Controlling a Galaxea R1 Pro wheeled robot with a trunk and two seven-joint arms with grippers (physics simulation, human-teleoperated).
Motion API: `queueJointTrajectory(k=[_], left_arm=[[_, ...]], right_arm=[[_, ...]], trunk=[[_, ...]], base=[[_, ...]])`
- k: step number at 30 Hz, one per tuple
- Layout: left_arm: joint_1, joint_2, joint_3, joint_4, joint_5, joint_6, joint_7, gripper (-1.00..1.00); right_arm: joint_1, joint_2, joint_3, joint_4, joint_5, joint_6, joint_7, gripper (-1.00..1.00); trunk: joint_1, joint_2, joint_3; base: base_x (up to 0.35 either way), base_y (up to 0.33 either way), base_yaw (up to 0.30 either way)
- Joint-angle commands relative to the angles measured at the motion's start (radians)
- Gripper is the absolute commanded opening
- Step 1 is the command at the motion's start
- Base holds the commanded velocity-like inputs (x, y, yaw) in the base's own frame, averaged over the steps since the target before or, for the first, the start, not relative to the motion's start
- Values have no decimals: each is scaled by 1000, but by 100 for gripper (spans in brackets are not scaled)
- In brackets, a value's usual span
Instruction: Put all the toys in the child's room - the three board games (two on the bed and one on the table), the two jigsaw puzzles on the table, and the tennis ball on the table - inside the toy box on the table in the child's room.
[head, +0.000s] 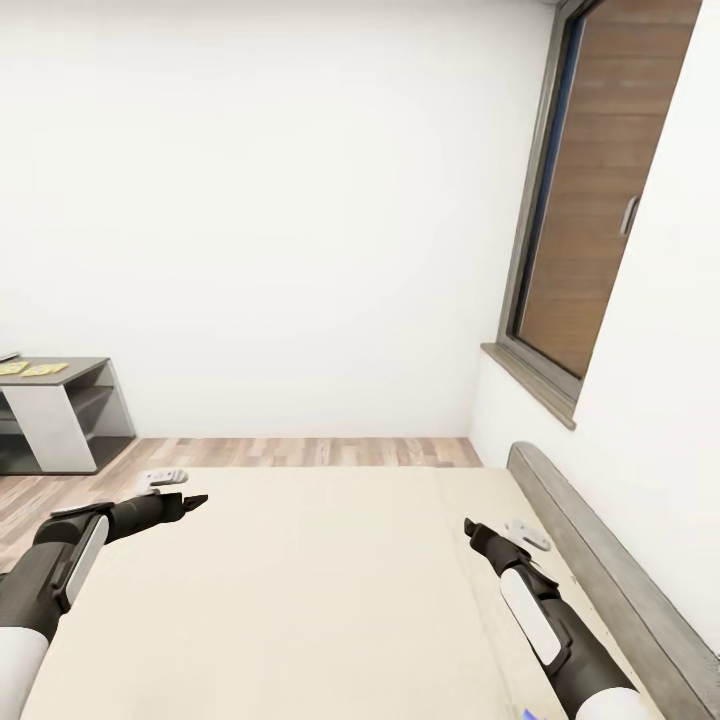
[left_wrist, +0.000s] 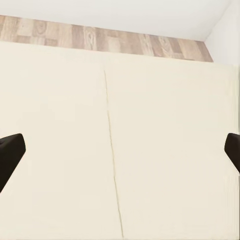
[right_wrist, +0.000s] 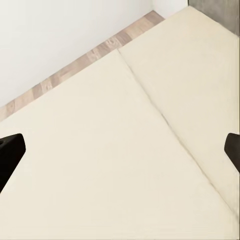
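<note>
The bed (head: 300, 590) spreads below me with a beige mattress and a grey headboard (head: 600, 560) on its right side. My left gripper (head: 195, 500) hovers open over the mattress's far left part (left_wrist: 120, 155), nothing between its fingers. My right gripper (head: 470, 525) hangs open near the headboard (right_wrist: 120, 155), also holding nothing. Two flat yellowish sheets (head: 30, 369), the jigsaw puzzles, lie on the grey table (head: 70, 410) at the far left. A small pale piece shows at my left wrist and another (head: 528, 535) at my right wrist; both are parts of my own arms. The toy box and tennis ball are out of view.
Wood-plank floor (head: 300, 452) runs between the bed's far edge and the white wall. A tall grey-framed window (head: 590, 200) with a sill stands above the headboard. A small blue patch (head: 527, 714) shows at the bottom edge by the right arm.
</note>
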Motion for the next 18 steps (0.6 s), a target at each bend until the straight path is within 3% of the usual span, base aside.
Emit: queueJointTrajectory(k=[1, 10, 18], left_arm=[[0, 0, 2, -1, 10, 9, 1, 100], [0, 0, 2, -1, 10, 10, 1, 100], [0, 0, 2, -1, 10, 9, -3, 100]], right_arm=[[0, -1, 5, -1, -7, 2, -8, 100], [0, 0, 5, -1, -7, 2, -8, 100], [0, 2, 5, -1, 8, 2, -9, 100]], trunk=[[0, -1, -1], [0, -1, -1], [0, -1, -1]], base=[[0, -296, 0], [0, -280, 0], [0, -68, 0]])
